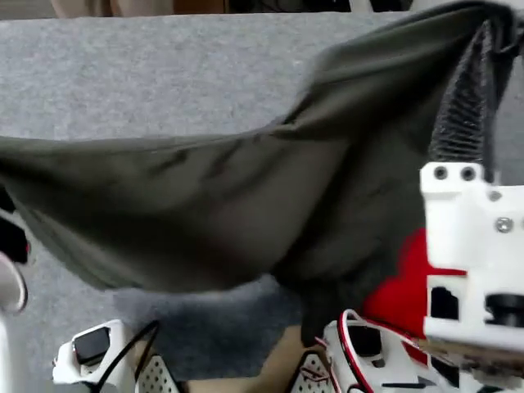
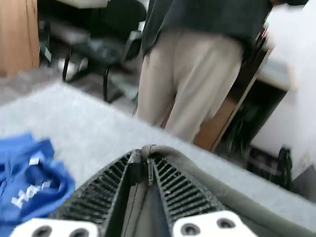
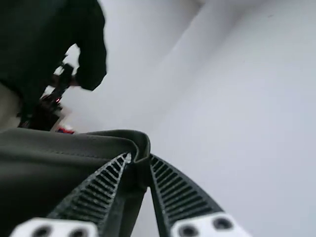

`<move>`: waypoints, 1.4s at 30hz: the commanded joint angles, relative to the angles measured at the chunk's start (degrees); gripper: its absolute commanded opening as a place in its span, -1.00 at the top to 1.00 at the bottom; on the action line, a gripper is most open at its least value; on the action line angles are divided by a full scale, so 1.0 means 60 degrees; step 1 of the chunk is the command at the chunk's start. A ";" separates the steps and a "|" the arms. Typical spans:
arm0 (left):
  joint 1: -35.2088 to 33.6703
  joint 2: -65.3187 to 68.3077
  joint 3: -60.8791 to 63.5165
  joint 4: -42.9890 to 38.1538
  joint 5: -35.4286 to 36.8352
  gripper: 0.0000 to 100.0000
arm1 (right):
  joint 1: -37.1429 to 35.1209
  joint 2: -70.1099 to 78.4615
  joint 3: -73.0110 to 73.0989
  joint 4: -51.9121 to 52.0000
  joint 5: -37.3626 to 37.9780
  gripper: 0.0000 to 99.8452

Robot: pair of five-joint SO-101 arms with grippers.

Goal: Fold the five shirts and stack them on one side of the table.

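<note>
Closest to the arm bases, a crumpled red garment lies at the near edge of the grey felt tabletop. A dark grey piece of cloth lies flat beside it, toward the middle of that edge.

Above both hangs the dark olive-green cotton shirt. It is off the tabletop and stretched wide across the high view. Its cloth sags in the middle and climbs to one raised corner.

That raised corner is in the right gripper, which stands high over the tabletop on its white arm. In the right wrist view, the black ribbed fingers of the right gripper are drawn almost together. They pinch a folded hem of the olive shirt at their tips, against a pale wall.

The lower end of the shirt is held by the left gripper. Its ribbed fingers are likewise nearly closed, nipping the shirt's seamed edge between the tips.

Farther out, past the left gripper, the grey tabletop runs on. On it lies a rumpled bright blue shirt with white lettering, well apart from the olive one.
</note>
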 commanded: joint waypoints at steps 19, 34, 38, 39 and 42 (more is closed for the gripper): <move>-0.1626 -0.4828 0.3179 -0.0015 -0.1641 0.96 | -0.0183 -0.0022 -0.2821 0.0059 0.0161 0.99; -0.1641 -0.5355 0.5407 -0.0103 -0.1641 0.96 | -0.0989 0.0799 0.1751 -0.0454 0.0190 0.99; -0.1626 -0.5297 0.8000 -0.1802 -0.1377 0.96 | -0.1048 0.1399 0.3553 -0.0850 0.0513 0.99; -0.1626 -0.5297 0.8777 -0.2505 -0.1377 0.96 | -0.1033 0.1604 0.3993 -0.1158 0.0527 0.99; -0.1436 -0.5223 1.1267 -0.5114 -0.1377 0.96 | -0.1004 0.2337 0.5121 -0.2286 0.0498 0.99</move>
